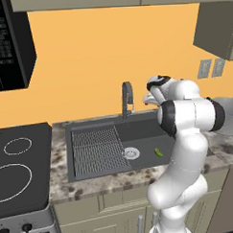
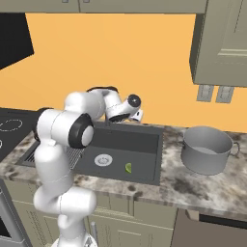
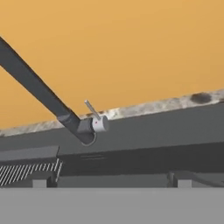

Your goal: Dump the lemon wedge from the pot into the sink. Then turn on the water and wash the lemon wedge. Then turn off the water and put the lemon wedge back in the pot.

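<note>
Dump done: lemon wedge (image 2: 128, 168) in sink (image 2: 144, 140), pot (image 2: 206, 150) upright at bench right. Jaws fully open, empty, near faucet lever (image 3: 92, 110); washing, return left.

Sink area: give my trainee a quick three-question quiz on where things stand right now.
1. True or false: the lemon wedge lies in the sink.
2. The pot stands: A) in the basin, B) on the counter beside the sink, C) on the stove.
3. What does the hand view face, with the tool open?

Key:
1. True; it lies near the drain.
2. B.
3. The faucet and its lever.
</note>
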You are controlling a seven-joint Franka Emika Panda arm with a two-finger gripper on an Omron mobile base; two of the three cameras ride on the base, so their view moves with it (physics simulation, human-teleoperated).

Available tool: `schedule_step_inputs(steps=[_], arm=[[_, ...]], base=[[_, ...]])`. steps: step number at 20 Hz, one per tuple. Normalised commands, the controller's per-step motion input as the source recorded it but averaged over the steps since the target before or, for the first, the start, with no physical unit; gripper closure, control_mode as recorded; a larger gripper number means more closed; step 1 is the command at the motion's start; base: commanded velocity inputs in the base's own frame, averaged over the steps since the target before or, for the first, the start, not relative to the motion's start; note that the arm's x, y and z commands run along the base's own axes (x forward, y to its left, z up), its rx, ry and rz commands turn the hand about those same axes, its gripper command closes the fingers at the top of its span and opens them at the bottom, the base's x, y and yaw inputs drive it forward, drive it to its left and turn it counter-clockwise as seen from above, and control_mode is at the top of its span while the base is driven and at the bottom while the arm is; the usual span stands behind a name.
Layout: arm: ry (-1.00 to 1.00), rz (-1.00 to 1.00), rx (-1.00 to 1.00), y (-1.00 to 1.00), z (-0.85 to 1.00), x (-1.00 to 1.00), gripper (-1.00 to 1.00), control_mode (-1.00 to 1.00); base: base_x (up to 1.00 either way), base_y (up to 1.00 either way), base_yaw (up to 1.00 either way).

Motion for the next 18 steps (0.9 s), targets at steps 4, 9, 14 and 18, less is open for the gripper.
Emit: schedule_step_inputs(steps=[4, 9, 14, 18], arm=[[0.04, 0.11, 0.04, 0.27, -0.2, 0.36, -1.0, -1.0], [0.02, 0.09, 0.03, 0.25, -0.18, 0.43, -1.0, -1.0], [0.0, 0.07, 0.02, 0.18, -0.21, 0.45, -1.0, -1.0], [0.0, 0.05, 0.0, 0.12, -0.29, 0.4, -1.0, -1.0]], base=[[0.0, 0.0, 0.0], [0.0, 0.0, 0.0], [0.0, 0.0, 0.0], [0.0, 0.0, 0.0]])
